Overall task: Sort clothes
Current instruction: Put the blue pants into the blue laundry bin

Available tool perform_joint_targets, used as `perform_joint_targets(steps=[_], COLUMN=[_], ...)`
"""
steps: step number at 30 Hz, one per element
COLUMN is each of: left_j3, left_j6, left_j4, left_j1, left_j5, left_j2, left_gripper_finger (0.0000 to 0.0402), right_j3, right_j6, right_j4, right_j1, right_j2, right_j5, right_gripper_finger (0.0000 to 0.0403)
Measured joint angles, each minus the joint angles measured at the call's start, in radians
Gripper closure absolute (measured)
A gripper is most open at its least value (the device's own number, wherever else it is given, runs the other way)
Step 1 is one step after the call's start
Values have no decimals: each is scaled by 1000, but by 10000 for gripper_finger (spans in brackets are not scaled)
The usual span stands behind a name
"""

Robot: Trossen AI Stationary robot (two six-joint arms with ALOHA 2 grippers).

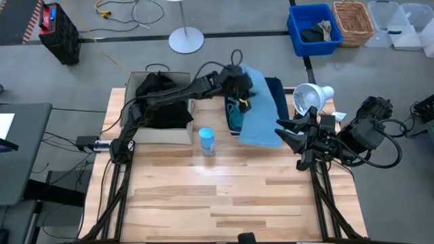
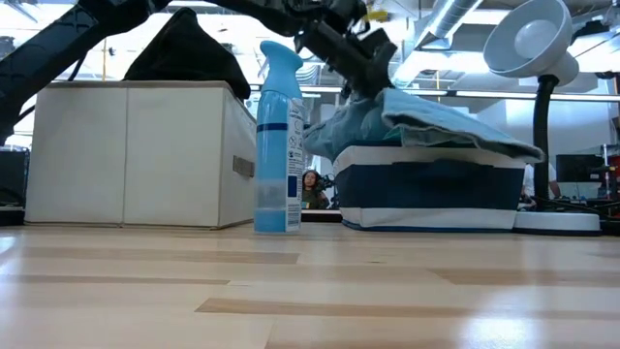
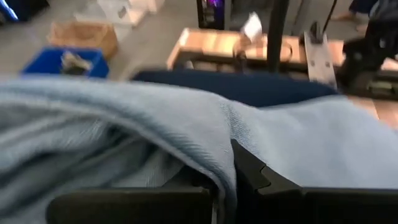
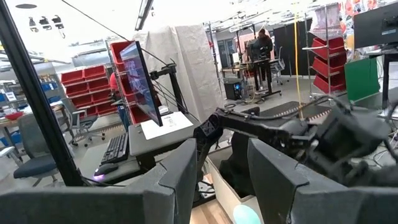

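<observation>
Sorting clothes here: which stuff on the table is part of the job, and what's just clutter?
Job:
- pale grey-blue trousers, draped over the bin, left gripper on them
- black garment heaped in the beige fabric box
- bright turquoise garment in the navy fabric bin

Lying about:
- blue spray bottle
- white desk lamp
- right gripper, parked, fingers open

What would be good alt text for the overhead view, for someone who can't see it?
Seen from above, the left end effector reaches over a navy bin, pinching pale blue trousers draped across it. A beige box holding black clothes sits beside it, a blue spray bottle in front. The right end effector waits open at the table's right edge.
</observation>
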Motion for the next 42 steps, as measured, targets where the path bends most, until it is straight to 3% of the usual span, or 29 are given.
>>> perform_joint_targets(steps=[9,17,20,26,29,42], left_j3=[-139,-170,-163,-111,-55,12], left_j6=[-158,-168,-176,-282,-297,-175], left_j4=[-31,-32,-41,-73,-99,-115], left_j1=[-6,-20,-28,-46,-61,-106], left_j5=[37,87,119,129,135,-10], left_j2=[0,0,2,4,1,-124], left_gripper_finger=[373,349,310,193,161,158], right_j3=[0,0,0,0,0,0], right_j6=[2,2,1,-1,-1,-1], right_j4=[0,0,0,-1,-1,-43], right_j1=[0,1,1,1,1,1], right_j2=[0,0,0,0,0,0], right_j5=[0,-1,-2,-3,-3,-30], right_gripper_finger=[243,243,243,243,243,243])
